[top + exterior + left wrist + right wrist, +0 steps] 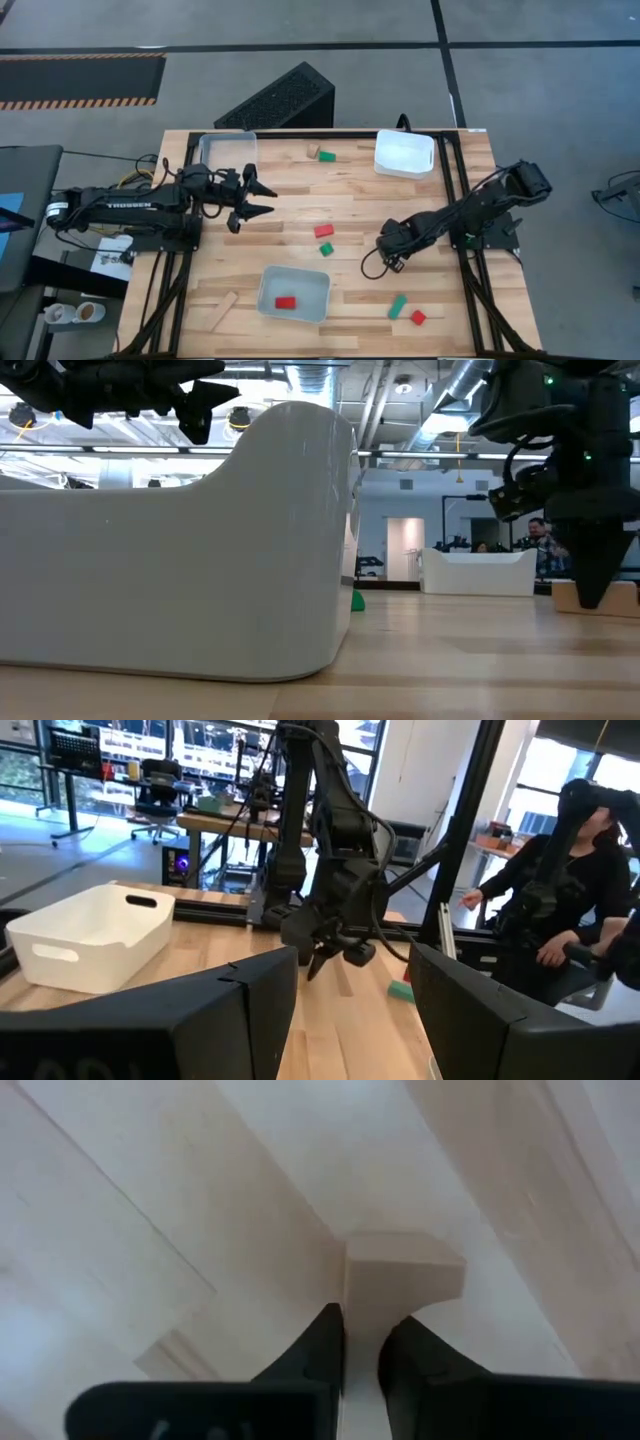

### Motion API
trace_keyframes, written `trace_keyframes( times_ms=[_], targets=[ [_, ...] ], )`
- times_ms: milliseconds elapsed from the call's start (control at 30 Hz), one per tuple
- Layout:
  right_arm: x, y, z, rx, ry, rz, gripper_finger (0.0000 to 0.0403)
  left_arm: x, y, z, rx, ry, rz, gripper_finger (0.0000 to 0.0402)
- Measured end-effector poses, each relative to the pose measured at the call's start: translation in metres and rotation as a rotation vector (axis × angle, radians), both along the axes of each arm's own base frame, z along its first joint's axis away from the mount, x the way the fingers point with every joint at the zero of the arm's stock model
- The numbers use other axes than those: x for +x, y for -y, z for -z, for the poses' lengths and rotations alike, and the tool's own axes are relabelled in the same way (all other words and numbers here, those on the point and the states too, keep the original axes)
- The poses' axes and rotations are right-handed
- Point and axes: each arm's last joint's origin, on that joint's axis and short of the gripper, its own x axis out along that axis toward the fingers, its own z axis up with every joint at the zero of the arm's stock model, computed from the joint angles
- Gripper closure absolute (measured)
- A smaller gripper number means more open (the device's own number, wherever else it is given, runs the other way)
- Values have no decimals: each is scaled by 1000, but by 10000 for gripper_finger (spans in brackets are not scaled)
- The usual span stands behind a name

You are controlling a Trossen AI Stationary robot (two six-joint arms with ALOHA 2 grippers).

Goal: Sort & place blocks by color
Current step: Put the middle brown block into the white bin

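Note:
My right gripper [390,257] points down at the table right of centre, part open around a plain light-wood block [400,1270], which the gripper hides in the high view. My left gripper [262,199] is open and empty, held level above the table's left part, its fingers [250,1010] wide apart. A red block [286,301] lies in the near tray [318,285]. Loose on the table lie a red block [323,230], a green block [326,249], a green [397,306] and red [417,317] pair, and a plain [313,151] and green [327,156] pair. My right gripper comes from above, pointing down, with the plain block's near end [365,1330] between its two fingers [320,1350]. In the low view the block [628,596] shows on both sides of the fingers, so they lie across it. It sits at table height.
A translucent tray [228,150] stands at the far left and a white tray [404,153] at the far right. A long plain bar [222,310] lies at the near left. A person [570,890] sits beyond the table's near side. A black box [280,98] stands behind the table.

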Motion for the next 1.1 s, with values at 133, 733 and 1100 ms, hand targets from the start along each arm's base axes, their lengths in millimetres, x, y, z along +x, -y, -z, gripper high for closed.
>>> trace_keyframes(
  times_ms=[133, 733, 1100],
  targets=[
    [2, 8, -16, -96, 134, 1, 364, 0, 0, 0, 26, 6, -14, 221],
    [11, 177, -91, -511, 743, 267, 363, 0, 2, -5, 55, 57, 47, 221],
    [-51, 243, -68, -415, 478, 551, 343, 0, 1, -2, 75, 35, 45, 221]
  ],
)
